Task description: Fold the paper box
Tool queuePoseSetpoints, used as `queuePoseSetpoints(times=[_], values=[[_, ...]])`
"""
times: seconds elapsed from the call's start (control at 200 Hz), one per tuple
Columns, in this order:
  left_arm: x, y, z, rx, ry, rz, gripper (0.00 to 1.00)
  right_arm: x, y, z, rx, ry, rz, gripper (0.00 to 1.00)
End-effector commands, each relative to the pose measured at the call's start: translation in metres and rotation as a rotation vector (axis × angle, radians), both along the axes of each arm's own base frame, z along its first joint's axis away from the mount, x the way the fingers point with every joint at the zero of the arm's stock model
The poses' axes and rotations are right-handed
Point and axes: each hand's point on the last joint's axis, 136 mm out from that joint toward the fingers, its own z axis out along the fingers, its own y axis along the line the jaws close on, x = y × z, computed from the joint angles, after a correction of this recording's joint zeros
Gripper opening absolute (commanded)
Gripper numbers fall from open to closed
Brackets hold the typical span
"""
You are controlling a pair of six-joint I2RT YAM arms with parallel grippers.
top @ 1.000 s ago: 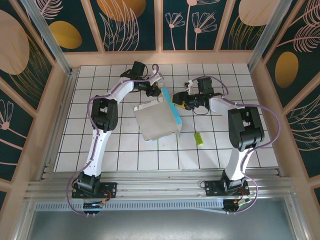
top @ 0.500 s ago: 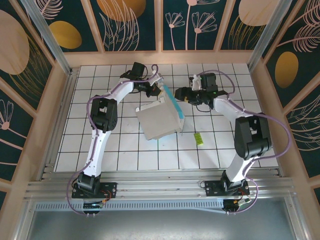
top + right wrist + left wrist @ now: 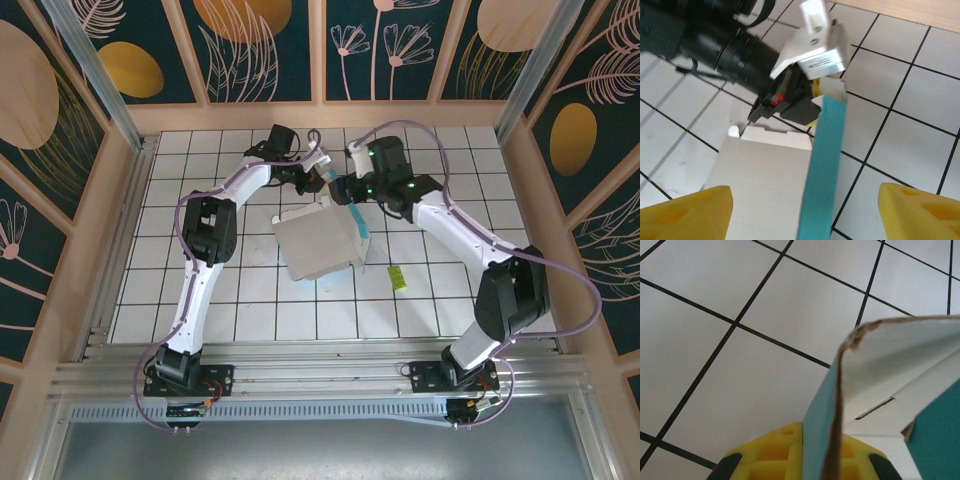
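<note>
The box (image 3: 316, 245) lies on the tiled table (image 3: 170, 290) between the two arms, toward the far side. Its white face is up and a teal wall stands along its right edge. The left gripper (image 3: 319, 186) pinches the far corner flap. In its wrist view the card's raw edge runs up between the yellow fingers (image 3: 770, 460), teal on one side and white on the other. The right gripper (image 3: 805, 212) hangs above that same teal wall with its jaws spread wide, one fingertip to each side, neither touching the card. A small slip (image 3: 397, 278) lies apart, nearer and to the right.

The card looks thin and very light, so a pull at one corner would likely slide or lift the whole box rather than bend it; a second hold seems needed. Panels should stay fairly stiff and give way only at the creases. The pinched corner already looks a little frayed, so a hard squeeze or twist there could tear or crumple it. The safest grip is probably flat across both faces of a wall or flap, close to its crease.
</note>
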Motion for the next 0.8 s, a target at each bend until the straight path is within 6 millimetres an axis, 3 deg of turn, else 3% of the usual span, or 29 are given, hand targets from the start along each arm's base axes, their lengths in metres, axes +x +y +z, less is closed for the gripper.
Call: queuePoseSetpoints(times=[0.0, 0.2, 0.365, 0.591, 0.796], values=[[-0.005, 0.000, 0.011, 0.010, 0.011, 0.016, 0.00, 0.000, -0.016, -0.030, -0.241, -0.002, -0.049, 0.76], [-0.007, 0.002, 0.009, 0.023, 0.023, 0.024, 0.00, 0.008, -0.027, -0.040, -0.443, -0.073, -0.128, 0.64], [-0.008, 0.003, 0.010, 0.025, 0.027, 0.028, 0.00, 0.011, -0.027, -0.039, -0.466, -0.105, -0.136, 0.38], [-0.010, 0.000, 0.018, -0.002, 0.080, 0.066, 0.00, 0.010, -0.024, -0.043, -0.495, -0.132, -0.106, 0.15], [-0.023, -0.009, 0.030, -0.086, 0.186, 0.086, 0.02, 0.009, -0.023, -0.048, -0.519, -0.160, -0.065, 0.10]])
